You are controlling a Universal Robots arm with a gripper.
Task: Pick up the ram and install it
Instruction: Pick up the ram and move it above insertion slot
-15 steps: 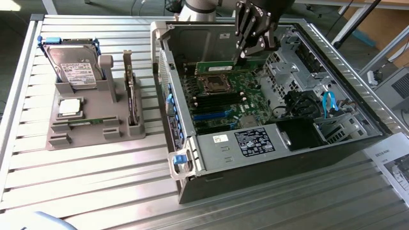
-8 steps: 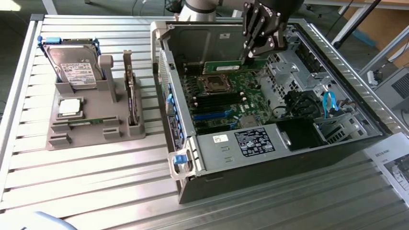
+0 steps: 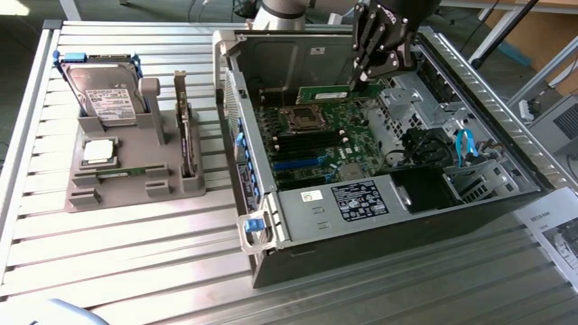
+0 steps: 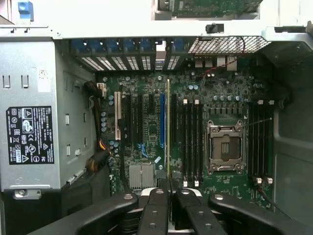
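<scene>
Wrist view: nearest the camera, the gripper [image 4: 168,198] is seen with its dark fingers [image 4: 155,208] clamped on the ram [image 4: 168,132], which is presented edge-on as a thin line running away from them over the motherboard [image 4: 225,95]. Beyond it, the black memory slots [image 4: 190,142] are seen empty beside the bare processor socket [image 4: 225,147]. The stick's edge lies parallel to them and, it seems, slightly to one side. In the exterior view the stick is shown carried inside the open computer case [image 3: 407,230], above the board and not yet seated. Pick-up is judged done and installation in hand. Seating is judged to call for the edge to be lined up over one slot and pressed down squarely.
</scene>
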